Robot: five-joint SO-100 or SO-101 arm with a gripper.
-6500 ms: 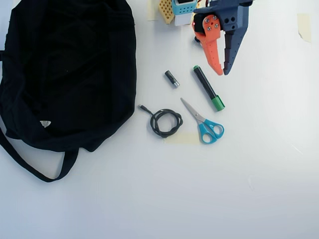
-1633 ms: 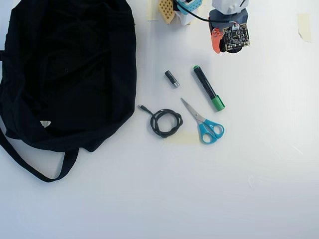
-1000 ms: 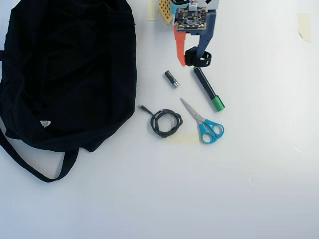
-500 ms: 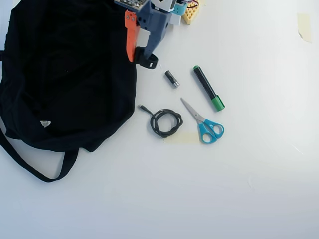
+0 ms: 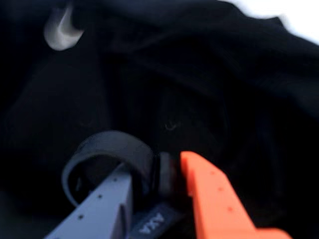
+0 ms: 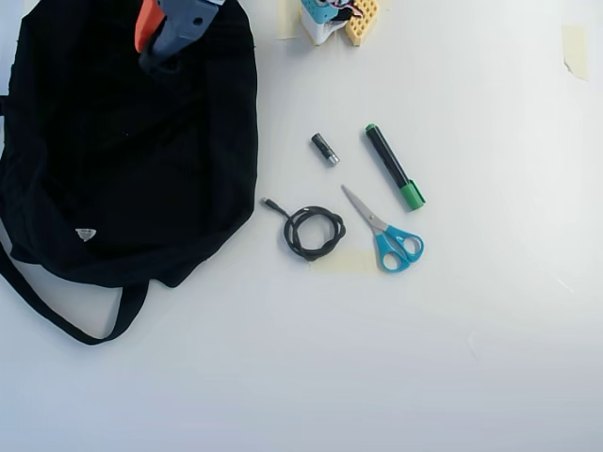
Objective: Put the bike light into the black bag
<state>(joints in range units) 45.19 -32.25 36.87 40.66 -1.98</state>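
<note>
Gripping the bike light point(image 5: 112, 154) between one orange finger and one grey-blue finger, the end effector point(image 5: 157, 174) is narrowed around the light's chunky body, with the rubbery strap loop bulging out past the grey-blue finger in the wrist view. Directly beneath and all around the end effector in that view lies the dark, folded fabric of the black bag point(image 5: 209, 99); whether the light touches the fabric cannot be told.

Seen from overhead, the end effector point(image 6: 154, 49) hangs above the upper part of the black bag point(image 6: 122, 169), near the top edge of the picture, and the light itself is hard to make out against the black cloth. Well to the right of the end effector on the white tabletop point(image 6: 377, 358) lie a small black-and-silver cylinder point(image 6: 325, 149), a green-capped marker point(image 6: 395, 168), blue-handled scissors point(image 6: 388, 234) and a coiled black cable point(image 6: 311, 232).
</note>
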